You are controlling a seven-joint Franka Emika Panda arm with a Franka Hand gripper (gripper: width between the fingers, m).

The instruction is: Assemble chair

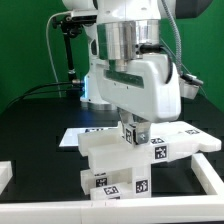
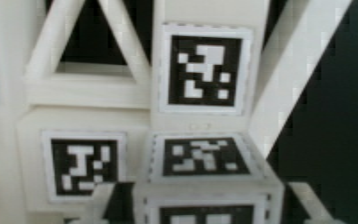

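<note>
Seeing the gripper sitting low over the chair pieces, probably touching them. They're lying bunched on the black table, lower centre of the exterior frame. We're getting a tagged white block between the fingers from the wrist, so it looks to be pinching.

Exterior view faces the chair from nearby; wrist view sits closer.
</note>
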